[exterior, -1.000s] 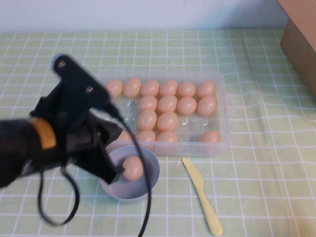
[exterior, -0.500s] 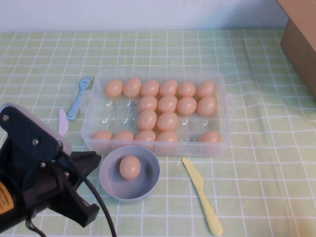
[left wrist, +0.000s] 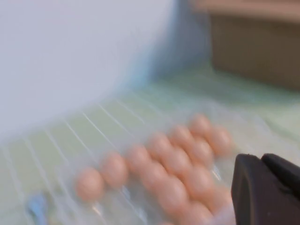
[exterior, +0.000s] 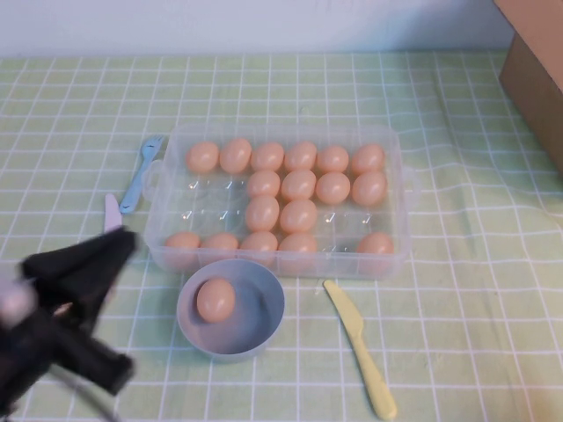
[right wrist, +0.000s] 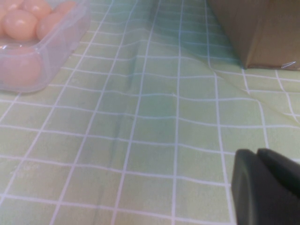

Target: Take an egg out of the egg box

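The egg box (exterior: 204, 207), a clear plastic tray, stands mid-table with several peach eggs (exterior: 298, 185) in its cells. One egg (exterior: 215, 299) lies in the round blue-grey bowl (exterior: 261, 313) just in front of the box. My left gripper (exterior: 123, 242) is blurred at the near left, clear of the bowl, shut and empty. Its wrist view shows the fingers (left wrist: 248, 187) together, with the rows of eggs (left wrist: 178, 164) beyond them. My right gripper (right wrist: 258, 157) is out of the high view. It is shut over bare cloth to the right of the egg box (right wrist: 56, 61).
A yellow plastic knife (exterior: 359, 343) lies right of the bowl. A blue utensil (exterior: 141, 176) and a pale one (exterior: 111, 214) lie left of the box. A cardboard box (exterior: 532, 70) stands at the far right on the green checked cloth.
My left arm has pulled back from over the bowl to the near left corner. The egg stays in the bowl and has rolled slightly left.
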